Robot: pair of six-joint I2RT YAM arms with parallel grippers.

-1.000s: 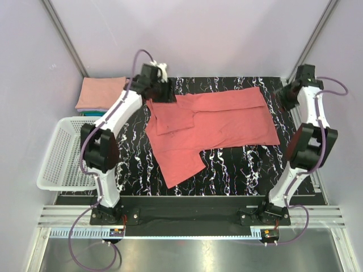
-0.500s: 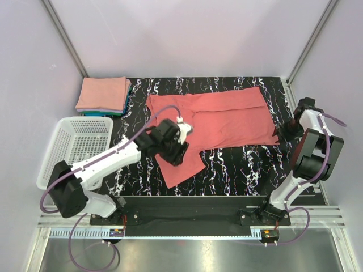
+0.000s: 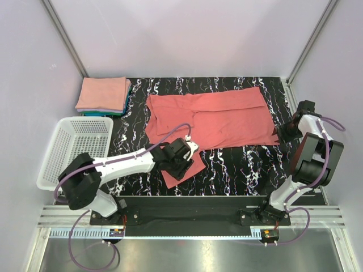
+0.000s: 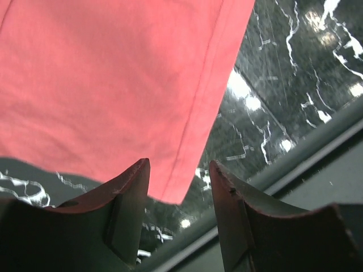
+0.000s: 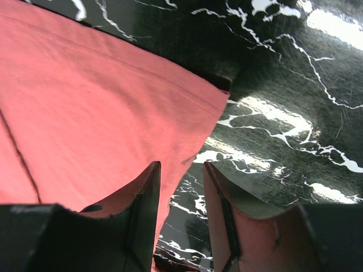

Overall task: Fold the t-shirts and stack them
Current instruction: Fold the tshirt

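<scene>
As left fingers and right fingers sat open at the coral-red t-shirt corners, both needed full hem bites before lifting.

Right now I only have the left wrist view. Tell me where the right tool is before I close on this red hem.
Observer: The right tool is open at the near right corner of the coral-red cloth t-shirt, with the corner's edge in line with its gap.
Operator: Describe how the whole shirt lies.
Observer: It is spread out across the black marbled tabletop. Its left part reaches toward the near edge, where your left tool is.
Operator: Report what is off to my left.
Observer: A white plastic mesh basket sits left of the tabletop. Beyond it, a salmon-pink folded t-shirt tops a stack in the far left corner.
</scene>
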